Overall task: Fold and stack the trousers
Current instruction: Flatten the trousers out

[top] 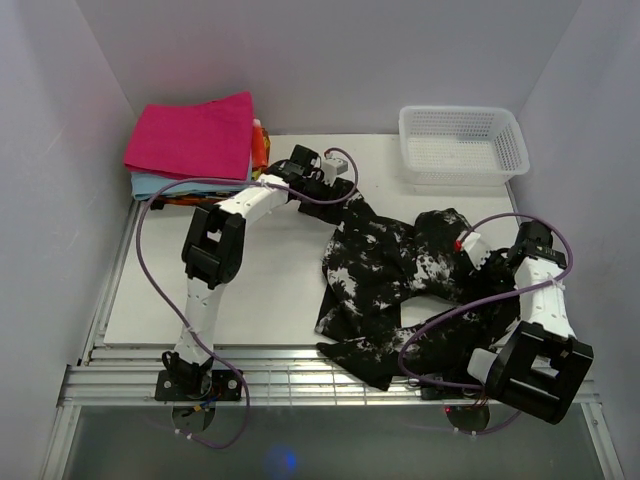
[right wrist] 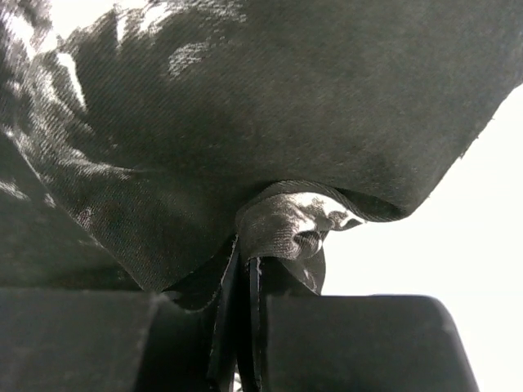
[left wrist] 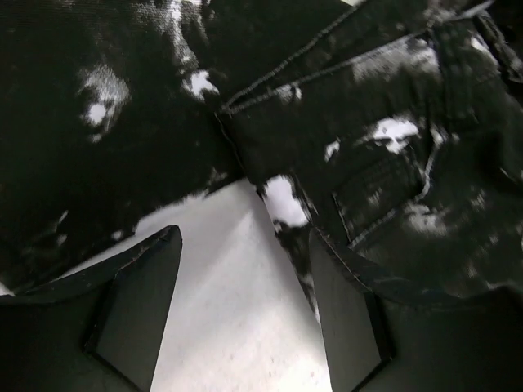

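Top view. Trousers [top: 400, 270] in a crumpled heap right of centre on the white surface [top: 250, 290], one end spilling over the near edge onto the rails [top: 300, 385]. Not yet folded, so well apart from the stack in the far left corner: magenta cloth [top: 192, 135] on top, light-blue cloth [top: 150, 185] and orange cloth [top: 261, 148] beneath. White basket [top: 462, 145] at the far right, apart from the heap. Left arm [top: 225, 225] stretched to the heap's far edge, right arm [top: 540, 300] bent in at its right side. Probably placed so as to take two points and spread the garment flat.

Left wrist view. Left jaws apart, bare surface between them, nothing gripped. Finger [left wrist: 347, 318] on the picture's right touching a stitched edge below a pocket [left wrist: 380, 192]. Likely lined up to close on that edge.

Right wrist view. Right jaws closed, pinching a bunched fold of the trousers, cloth draping up over them. Held, by the look of it, to anchor or lift that side.
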`<control>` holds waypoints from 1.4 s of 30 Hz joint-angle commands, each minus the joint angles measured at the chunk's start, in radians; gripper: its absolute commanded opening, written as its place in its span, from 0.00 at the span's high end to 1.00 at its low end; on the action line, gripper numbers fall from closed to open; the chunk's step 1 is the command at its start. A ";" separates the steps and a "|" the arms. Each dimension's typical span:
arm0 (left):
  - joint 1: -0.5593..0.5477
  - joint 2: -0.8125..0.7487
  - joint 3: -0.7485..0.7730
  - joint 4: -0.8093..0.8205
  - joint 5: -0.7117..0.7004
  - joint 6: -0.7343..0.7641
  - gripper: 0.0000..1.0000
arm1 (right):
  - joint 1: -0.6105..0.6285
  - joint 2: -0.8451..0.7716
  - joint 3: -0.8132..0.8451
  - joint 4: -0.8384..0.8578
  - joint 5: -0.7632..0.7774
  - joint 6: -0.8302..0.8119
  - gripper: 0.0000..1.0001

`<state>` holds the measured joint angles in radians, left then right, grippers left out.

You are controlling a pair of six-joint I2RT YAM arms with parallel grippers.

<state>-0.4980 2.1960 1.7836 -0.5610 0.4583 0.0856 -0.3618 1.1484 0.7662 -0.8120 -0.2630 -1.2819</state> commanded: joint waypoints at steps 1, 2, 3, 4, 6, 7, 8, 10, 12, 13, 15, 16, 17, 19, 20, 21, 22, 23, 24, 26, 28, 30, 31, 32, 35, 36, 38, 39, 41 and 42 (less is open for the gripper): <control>-0.025 0.040 0.089 -0.002 -0.001 -0.061 0.26 | -0.040 0.034 0.011 0.005 0.025 -0.050 0.92; -0.033 0.072 0.109 0.000 -0.018 -0.066 0.27 | -0.046 0.040 0.015 0.005 0.024 -0.050 0.92; -0.036 0.085 0.118 -0.002 -0.018 -0.075 0.27 | -0.049 0.045 0.019 0.005 0.021 -0.047 0.92; -0.037 0.096 0.126 0.000 -0.010 -0.075 0.29 | -0.051 0.050 0.022 0.005 0.021 -0.046 0.92; -0.040 0.111 0.138 0.000 0.020 -0.076 0.33 | -0.051 0.053 0.022 0.005 0.019 -0.046 0.92; -0.040 0.116 0.138 0.006 0.042 -0.075 0.34 | -0.051 0.059 0.022 0.005 0.021 -0.046 0.92; -0.040 0.116 0.140 0.010 0.066 -0.075 0.34 | -0.052 0.062 0.022 0.011 0.022 -0.053 0.92; -0.040 0.116 0.129 0.038 0.123 -0.113 0.35 | -0.051 0.073 0.024 0.014 0.028 -0.053 0.92; -0.042 0.119 0.132 0.049 0.149 -0.121 0.37 | -0.054 0.089 0.030 0.016 0.041 -0.053 0.92; -0.042 0.126 0.140 0.052 0.160 -0.127 0.38 | -0.055 0.094 0.033 0.016 0.044 -0.053 0.92; -0.042 0.130 0.149 0.055 0.178 -0.138 0.43 | -0.066 0.099 0.047 0.026 0.042 -0.053 0.92; -0.042 0.123 0.149 0.056 0.201 -0.136 0.53 | -0.069 0.102 0.053 0.028 0.039 -0.053 0.92; -0.042 0.114 0.146 0.061 0.200 -0.136 0.61 | -0.074 0.102 0.070 0.028 0.038 -0.050 0.92; -0.042 0.064 0.137 0.062 0.172 -0.129 0.91 | -0.080 0.102 0.091 0.033 0.028 -0.037 0.92; -0.040 0.036 0.126 0.062 0.152 -0.113 1.00 | -0.088 0.103 0.113 0.037 0.025 -0.034 0.92; -0.039 0.001 0.113 0.067 0.129 -0.104 1.00 | -0.091 0.103 0.123 0.042 0.021 -0.031 0.92; -0.030 -0.083 0.067 0.079 0.106 -0.096 1.00 | -0.100 0.103 0.136 0.056 0.016 -0.027 0.92; -0.022 -0.134 0.038 0.090 0.096 -0.092 1.00 | -0.106 0.105 0.146 0.065 0.013 -0.024 0.92; -0.013 -0.187 0.004 0.101 0.080 -0.092 1.00 | -0.108 0.106 0.177 0.074 0.010 -0.020 0.92; 0.013 -0.360 -0.103 0.116 0.037 -0.093 1.00 | -0.109 0.117 0.215 0.082 -0.011 -0.013 0.92; 0.021 -0.476 -0.180 0.099 0.017 -0.055 1.00 | -0.105 0.123 0.281 0.082 -0.062 -0.002 0.92; 0.021 -0.664 -0.318 0.089 -0.004 -0.015 1.00 | -0.085 0.131 0.324 0.082 -0.082 0.010 0.92; 0.021 -0.726 -0.363 0.072 -0.012 0.014 1.00 | -0.048 0.142 0.359 0.082 -0.084 0.018 0.92; 0.021 -0.783 -0.404 0.058 -0.021 0.023 1.00 | -0.030 0.146 0.376 0.079 -0.085 0.035 0.92; 0.021 -0.964 -0.536 -0.031 -0.072 0.081 1.00 | 0.082 0.160 0.415 0.082 -0.093 0.073 0.92; 0.022 -1.005 -0.567 -0.052 -0.093 0.097 1.00 | 0.121 0.163 0.418 0.094 -0.087 0.111 0.92; 0.026 -1.102 -0.647 -0.120 -0.161 0.153 1.00 | 0.263 0.178 0.418 0.122 -0.053 0.162 0.92; 0.026 -1.127 -0.667 -0.146 -0.190 0.166 1.00 | 0.306 0.186 0.417 0.155 -0.045 0.211 0.92; 0.026 -1.185 -0.711 -0.232 -0.250 0.219 1.00 | 0.440 0.221 0.410 0.194 -0.015 0.252 0.92; 0.026 -1.197 -0.720 -0.269 -0.262 0.242 1.00 | 0.472 0.238 0.409 0.227 -0.004 0.277 0.92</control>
<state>-0.4820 1.0039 1.1183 -0.6487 0.3283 0.2108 -0.0135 1.3453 1.1515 -0.6884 -0.3042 -1.1194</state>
